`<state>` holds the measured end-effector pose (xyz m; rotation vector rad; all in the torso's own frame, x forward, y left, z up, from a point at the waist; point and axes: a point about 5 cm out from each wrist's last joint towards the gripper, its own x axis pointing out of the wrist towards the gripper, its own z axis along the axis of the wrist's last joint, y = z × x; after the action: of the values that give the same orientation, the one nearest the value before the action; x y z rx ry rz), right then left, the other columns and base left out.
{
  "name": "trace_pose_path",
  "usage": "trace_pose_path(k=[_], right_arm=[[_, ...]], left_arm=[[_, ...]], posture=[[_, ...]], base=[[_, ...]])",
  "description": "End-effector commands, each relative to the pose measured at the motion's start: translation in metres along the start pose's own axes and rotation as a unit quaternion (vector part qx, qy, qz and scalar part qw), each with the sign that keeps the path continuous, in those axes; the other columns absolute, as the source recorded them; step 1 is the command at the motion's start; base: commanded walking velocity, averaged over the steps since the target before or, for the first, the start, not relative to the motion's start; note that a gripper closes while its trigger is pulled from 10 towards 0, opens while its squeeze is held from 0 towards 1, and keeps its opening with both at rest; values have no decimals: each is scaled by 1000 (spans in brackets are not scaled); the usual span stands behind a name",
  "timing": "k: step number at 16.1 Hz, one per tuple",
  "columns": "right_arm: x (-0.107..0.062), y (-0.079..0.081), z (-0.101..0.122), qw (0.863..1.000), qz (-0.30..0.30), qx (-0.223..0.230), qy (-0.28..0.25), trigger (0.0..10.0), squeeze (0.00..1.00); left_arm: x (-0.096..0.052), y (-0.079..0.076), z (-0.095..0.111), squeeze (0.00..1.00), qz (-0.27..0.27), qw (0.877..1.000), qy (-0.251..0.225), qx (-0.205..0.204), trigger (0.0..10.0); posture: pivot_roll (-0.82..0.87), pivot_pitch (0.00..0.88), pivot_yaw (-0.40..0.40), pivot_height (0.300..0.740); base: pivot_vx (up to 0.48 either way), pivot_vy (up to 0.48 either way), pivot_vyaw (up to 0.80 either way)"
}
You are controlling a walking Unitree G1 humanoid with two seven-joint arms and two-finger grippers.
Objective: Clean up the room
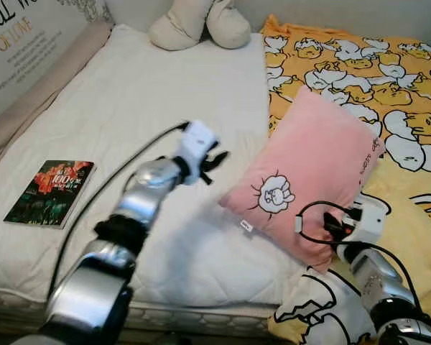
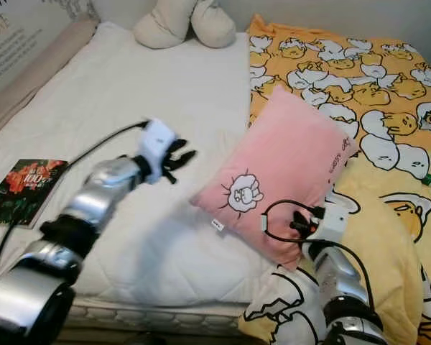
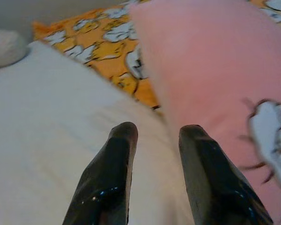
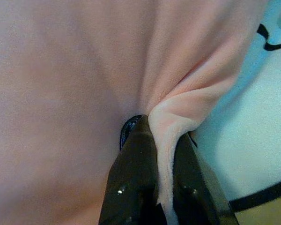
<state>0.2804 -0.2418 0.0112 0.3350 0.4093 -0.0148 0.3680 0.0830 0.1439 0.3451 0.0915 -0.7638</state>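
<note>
A pink pillow (image 1: 309, 165) with a sheep drawing lies across the seam between the white mattress (image 1: 144, 108) and the yellow duck-print blanket (image 1: 359, 65). My right gripper (image 4: 161, 140) is shut on a fold of the pink pillow (image 4: 75, 70) at its near corner, by the right wrist (image 1: 359, 219). My left gripper (image 1: 215, 162) hovers open over the mattress just left of the pillow, its fingers (image 3: 119, 159) apart with nothing between them and the pillow's (image 3: 215, 61) edge beside them.
A dark book (image 1: 50, 190) with a red cover picture lies on the mattress at the left. A cream plush toy (image 1: 201, 21) sits at the head of the bed. A beige bolster (image 1: 43, 86) runs along the left wall. The mattress front edge is near.
</note>
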Motion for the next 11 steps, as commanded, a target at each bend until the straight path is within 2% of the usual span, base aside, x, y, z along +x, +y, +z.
trace_pose_path(k=[1, 2, 4, 6, 9, 11], right_arm=[[2, 12, -12, 999, 24, -6, 28, 0, 0], [4, 18, -13, 999, 36, -10, 29, 0, 0], [7, 33, -16, 997, 66, -19, 33, 0, 0], [7, 40, -18, 995, 86, -30, 35, 0, 0], [-1, 45, -22, 992, 114, -37, 32, 0, 0], [-11, 41, -29, 991, 119, -41, 37, 0, 0]], left_arm=[[6, -6, 1, 1000, -9, 1000, 4, 6, 10000], [10, -10, -2, 1000, -9, 1000, 9, -14, 10000], [17, -16, -11, 1000, -5, 999, 35, -13, 10000], [20, -17, -12, 1000, 0, 999, 46, -26, 10000], [17, -2, -17, 1000, 53, 994, 73, -63, 10000], [15, 4, -18, 1000, 67, 990, 67, -104, 10000]], posture=[[-152, 0, 33, 740], [-148, 0, 31, 740], [-157, 0, 30, 740], [-178, 12, 31, 740], [-222, 52, 36, 740], [-242, 76, 40, 740]], base=[[0, 0, 0], [0, 0, 0], [0, 0, 0], [0, 0, 0], [0, 0, 0], [0, 0, 0]])
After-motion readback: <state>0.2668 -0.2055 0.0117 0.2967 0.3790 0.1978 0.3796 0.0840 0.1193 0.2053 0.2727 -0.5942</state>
